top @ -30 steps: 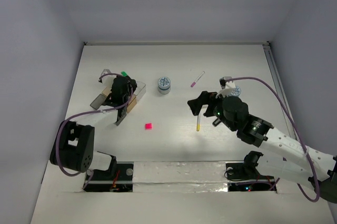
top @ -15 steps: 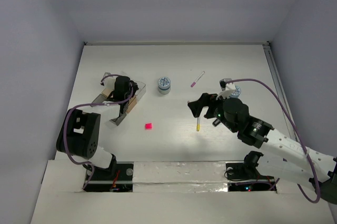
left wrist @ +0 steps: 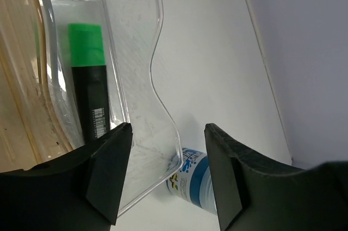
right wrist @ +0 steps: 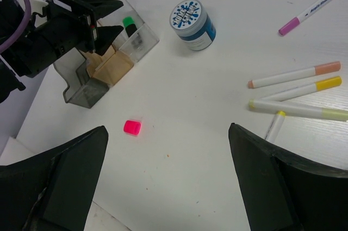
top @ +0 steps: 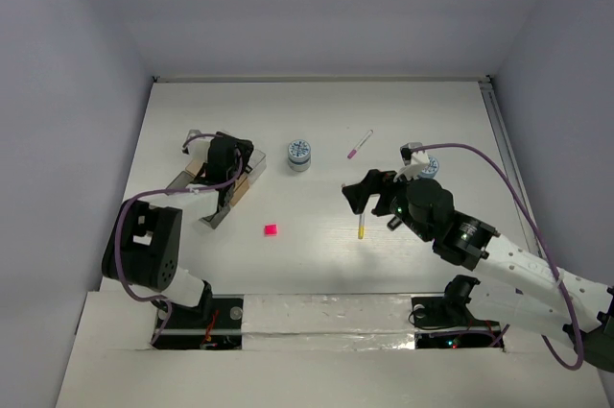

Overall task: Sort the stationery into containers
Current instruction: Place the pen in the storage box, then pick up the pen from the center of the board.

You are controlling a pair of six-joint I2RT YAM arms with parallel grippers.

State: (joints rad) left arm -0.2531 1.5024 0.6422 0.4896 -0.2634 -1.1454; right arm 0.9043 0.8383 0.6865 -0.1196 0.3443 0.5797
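The right hand (right wrist: 167, 130) hangs spread above the thin white pens (right wrist: 293, 76) on the bench (right wrist: 190, 106); probably light, stiff, roll-prone, best pinched mid-barrel. The left hand (left wrist: 168, 128) gapes empty by the clear tray (left wrist: 157, 51)

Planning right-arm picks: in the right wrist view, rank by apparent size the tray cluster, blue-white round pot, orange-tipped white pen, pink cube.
1. Clear, tan and grey tray cluster.
2. Orange-tipped white pen, longer, and blue-white round pot, bulkier: unranked.
3. Small pink cube.

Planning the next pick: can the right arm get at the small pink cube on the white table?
Probably yes: the open right gripper faces the small pink cube, with nothing lying between them.
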